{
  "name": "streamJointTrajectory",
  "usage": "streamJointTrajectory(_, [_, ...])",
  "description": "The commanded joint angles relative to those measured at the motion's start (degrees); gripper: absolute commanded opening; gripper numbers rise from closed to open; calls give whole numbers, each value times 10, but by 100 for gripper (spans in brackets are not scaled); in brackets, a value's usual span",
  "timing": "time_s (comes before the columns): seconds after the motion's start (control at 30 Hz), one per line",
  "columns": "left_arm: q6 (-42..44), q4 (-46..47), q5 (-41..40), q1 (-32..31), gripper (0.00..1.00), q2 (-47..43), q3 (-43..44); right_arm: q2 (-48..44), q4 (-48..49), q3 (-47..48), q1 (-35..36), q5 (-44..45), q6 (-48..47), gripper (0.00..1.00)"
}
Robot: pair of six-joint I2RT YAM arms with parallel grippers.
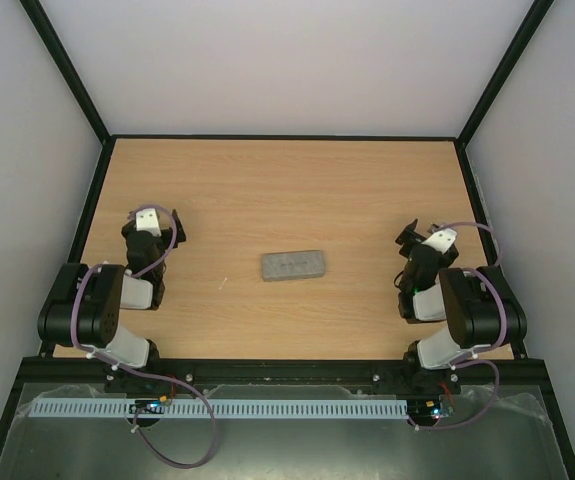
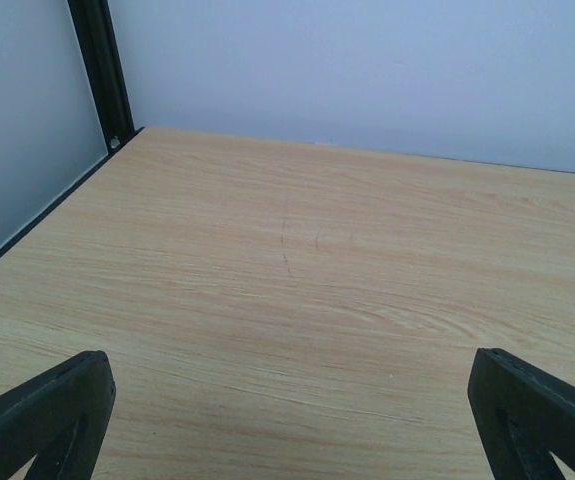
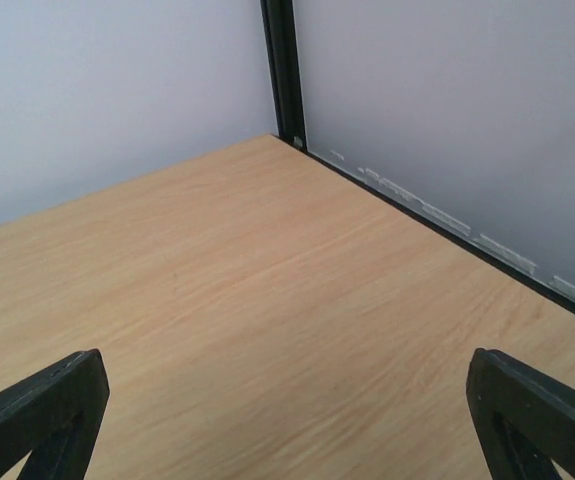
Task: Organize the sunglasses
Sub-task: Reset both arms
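Left of the one grey case [image 1: 294, 265], the left pincer [image 2: 289, 415] stands spread wide, holding nothing. The case lies closed on the desk [image 1: 267, 180]. Right of it, the right pincer [image 3: 287, 415] gapes wide too, empty. Where the sunglasses are, I cannot tell.

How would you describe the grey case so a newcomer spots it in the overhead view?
Start from the wooden table inside the black-framed enclosure. Near its centre, roughly midway between the left arm and the right arm, lies the grey case. It is a small, closed, rounded oblong, slightly tilted, and the only grey object on the wood.
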Motion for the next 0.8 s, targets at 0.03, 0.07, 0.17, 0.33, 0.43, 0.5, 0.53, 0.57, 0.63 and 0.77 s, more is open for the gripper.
streamJointTrajectory(0.03, [4, 42, 11, 2, 100, 5, 0, -1, 11, 36, 6, 3, -10, 99])
streamJointTrajectory(0.07, [4, 42, 11, 3, 99, 6, 1, 11, 43, 30, 6, 5, -15, 99])
streamJointTrajectory(0.17, [3, 40, 11, 2, 99, 5, 1, 4, 6, 39, 6, 4, -10, 99])
streamJointTrajectory(0.33, [4, 44, 12, 3, 99, 3, -2, 8, 15, 38, 6, 6, -11, 99])
streamJointTrajectory(0.43, [7, 50, 12, 2, 99, 1, -5, 7, 21, 35, 6, 6, -13, 99])
streamJointTrajectory(0.5, [9, 51, 6, -2, 99, 2, -7, 7, 25, 34, 6, 6, -13, 99])
streamJointTrajectory(0.53, [9, 52, 5, -2, 99, 2, -7, 7, 26, 33, 6, 5, -13, 99])
streamJointTrajectory(0.57, [9, 50, 5, -3, 100, 2, -5, 6, 25, 33, 6, 5, -13, 99])
streamJointTrajectory(0.63, [9, 49, 5, -2, 100, 4, -4, 6, 26, 32, 6, 5, -14, 99])
streamJointTrajectory(0.77, [4, 43, 5, 0, 99, 7, 0, 7, 26, 34, 6, 4, -14, 99])
